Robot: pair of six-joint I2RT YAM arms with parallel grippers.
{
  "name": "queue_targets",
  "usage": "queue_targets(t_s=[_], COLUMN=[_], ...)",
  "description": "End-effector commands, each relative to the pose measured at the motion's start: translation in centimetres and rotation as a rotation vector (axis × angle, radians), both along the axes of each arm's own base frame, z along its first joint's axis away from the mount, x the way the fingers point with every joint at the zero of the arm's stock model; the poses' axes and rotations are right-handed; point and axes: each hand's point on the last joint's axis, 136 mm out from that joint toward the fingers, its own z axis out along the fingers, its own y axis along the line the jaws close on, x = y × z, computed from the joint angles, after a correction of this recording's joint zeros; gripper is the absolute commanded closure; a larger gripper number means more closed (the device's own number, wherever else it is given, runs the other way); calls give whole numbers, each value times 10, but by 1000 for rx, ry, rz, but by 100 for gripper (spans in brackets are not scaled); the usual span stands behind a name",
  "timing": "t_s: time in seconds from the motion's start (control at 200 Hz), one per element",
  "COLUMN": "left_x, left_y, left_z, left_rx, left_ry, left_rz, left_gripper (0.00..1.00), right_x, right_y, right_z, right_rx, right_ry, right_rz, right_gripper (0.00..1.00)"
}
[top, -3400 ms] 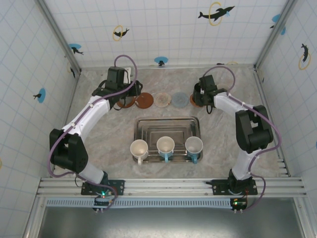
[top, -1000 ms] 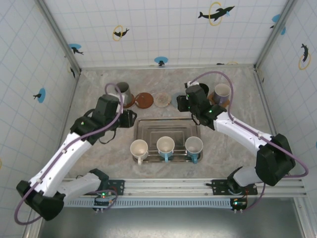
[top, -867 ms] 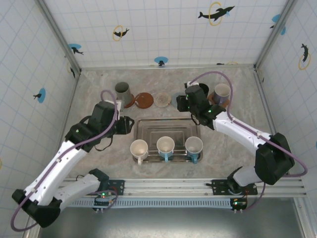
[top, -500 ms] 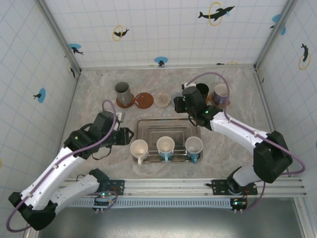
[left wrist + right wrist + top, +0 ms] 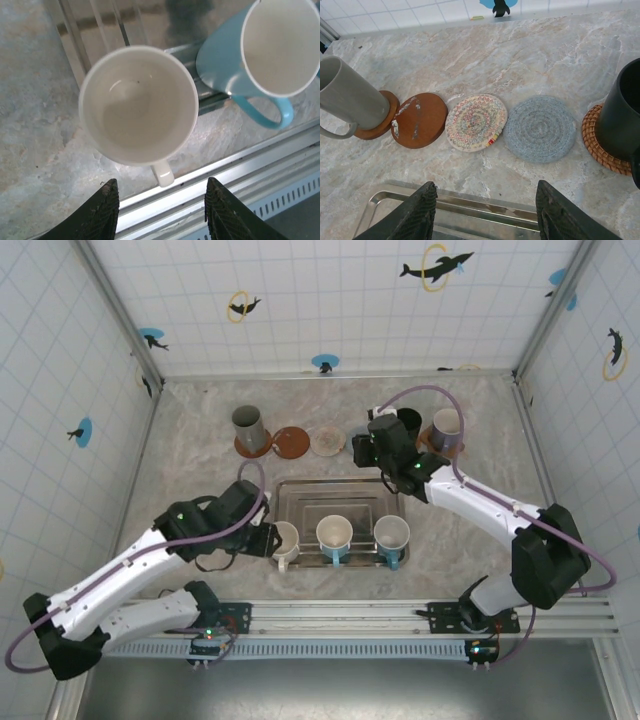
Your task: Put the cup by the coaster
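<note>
Marble-patterned tabletop [image 5: 200,455] carries a rectangular steel tray [image 5: 340,483]. At its near-left corner stands the white ceramic cup [image 5: 137,105], upright, handle pointing to the near edge. The left gripper [image 5: 161,189] hovers above it, jaws apart and holding nothing. The right gripper [image 5: 485,192], jaws also spread and empty, hangs over the tray's far rim, facing the round multicoloured woven coaster [image 5: 418,120].

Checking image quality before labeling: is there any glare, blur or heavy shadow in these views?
Left wrist: white cup sharp, reflections streak the metal tray. Right wrist: evenly lit, multicoloured coaster crisp. Top external: bright, even, no blur.
</note>
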Motion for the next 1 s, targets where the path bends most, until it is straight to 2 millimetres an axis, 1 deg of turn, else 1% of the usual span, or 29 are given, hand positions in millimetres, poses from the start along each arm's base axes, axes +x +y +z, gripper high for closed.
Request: queue_targets(t_s=[0.0,0.05,0.165,0.345,0.536,0.636,0.721,0.786,0.921,0.996], left_x=[-13,-16,-24,-30,-24,-20,-17,-16,-12,-10], left_y=[4,0,-8,-10,-6,-10,-14,-10,-7,-10], left_z=[-9,-11,-25,-40,-50,-58,-63,-68,-70,-71], left_rx=[31,26,39,70,94,83,76,102,118,101], left_ry=[53,58,97,124,109,105,101,98,84,74], left_rz=[13,3,-24,-15,42,65,81,100,120,132], left_gripper=[53,53,53,52,51,52,53,55,57,59], right_x=[0,1,3,3,3,4,3,2,2,2], right_y=[1,2,5,3,4,4,4,3,2,2], right_z=[-3,-5,-6,-9,-14,-14,-15,-16,-17,-17], right_rx=[-6,-7,-15,-22,-27,-25,-28,-30,-30,-27], right_ry=[-6,-2,7,10,20,20,22,23,24,25], right_rz=[-12,-10,-2,-5,-4,-3,-3,-4,-7,-8], right_gripper=[46,45,45,45,45,45,45,45,45,45])
